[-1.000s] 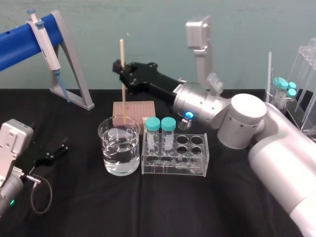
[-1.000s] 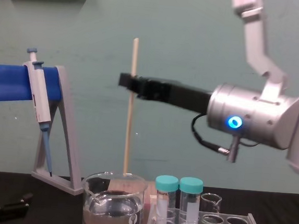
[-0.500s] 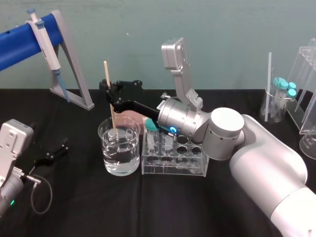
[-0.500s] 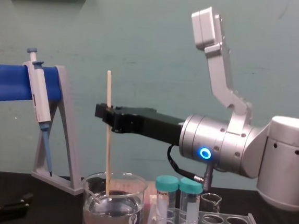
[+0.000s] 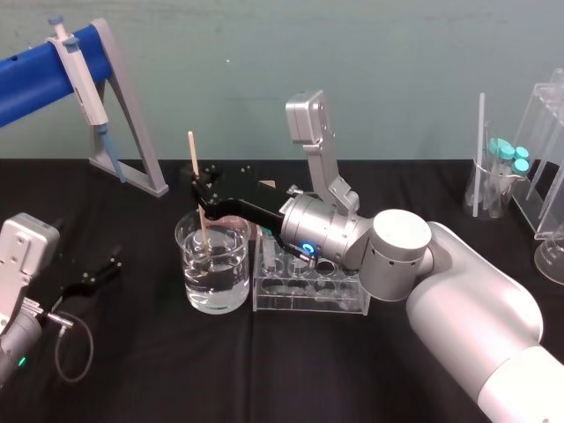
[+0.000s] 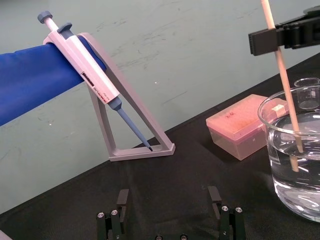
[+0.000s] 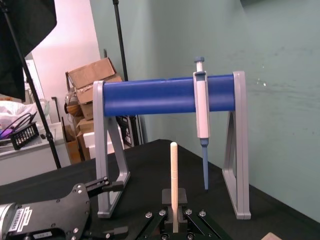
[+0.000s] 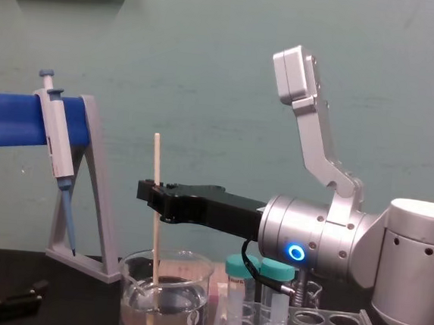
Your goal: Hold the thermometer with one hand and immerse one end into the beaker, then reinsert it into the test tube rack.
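Thermometer (image 8: 157, 161): thin straight rod, pale cream, matte. Beaker (image 5: 231, 286): clear glass, wide cylinder with a pour spout and white printed marks, part full of water (image 6: 300, 190). Test tube rack (image 5: 308, 301): low clear acrylic with rows of round holes. Counter (image 5: 264, 370): matte black cloth.

Counts:
- one thermometer, one large beaker, one rack
- two capped tubes (image 8: 242, 268) with teal caps, standing in the rack
- one grey-blue pipette (image 5: 75, 62), hung on one stand (image 5: 132, 132) with grey legs and a blue crossbar
- one pink translucent box (image 6: 245, 125)

Right end effector (image 5: 203, 196): black, slim, two fingers, clamped on the thermometer's upper part.
- The rod is near upright with a slight tilt.
- The beaker sits directly below the end effector. The rod's lower end is under the water surface inside the glass; can't tell if it touches the bottom.
- The rack is below the end effector and back toward the wrist, under the silver forearm. It is just beside the beaker; contact unclear.
- The pipette stand is ahead of the fingertips, well apart.
- The box is near the beaker, on its far side from the left end effector.

Left end effector (image 6: 169, 195): fingers apart, holding nothing, low by the counter, well apart from the beaker.
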You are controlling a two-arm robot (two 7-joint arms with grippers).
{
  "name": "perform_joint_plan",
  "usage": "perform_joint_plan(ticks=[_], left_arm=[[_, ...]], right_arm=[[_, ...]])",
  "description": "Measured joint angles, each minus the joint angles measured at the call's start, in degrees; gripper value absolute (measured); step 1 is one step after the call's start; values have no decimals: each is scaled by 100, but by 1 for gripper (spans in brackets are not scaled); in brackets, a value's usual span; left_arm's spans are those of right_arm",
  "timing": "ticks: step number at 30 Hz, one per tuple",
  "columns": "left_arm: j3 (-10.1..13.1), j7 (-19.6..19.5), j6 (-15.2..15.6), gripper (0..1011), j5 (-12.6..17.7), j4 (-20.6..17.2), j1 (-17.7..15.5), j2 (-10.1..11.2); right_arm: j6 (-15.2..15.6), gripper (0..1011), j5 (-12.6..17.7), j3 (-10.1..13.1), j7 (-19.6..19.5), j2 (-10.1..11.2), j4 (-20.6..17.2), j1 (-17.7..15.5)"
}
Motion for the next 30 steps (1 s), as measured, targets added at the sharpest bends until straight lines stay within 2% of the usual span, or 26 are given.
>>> perform_joint_plan(ticks=[13,30], left_arm=[[0,0,0,1004,0,0,0,0],[0,0,0,1004,0,0,0,0]], right_arm=[[154,48,-74,26,-82,183,-461,-263],[155,48,-93,43,-123,215,-499,-286]])
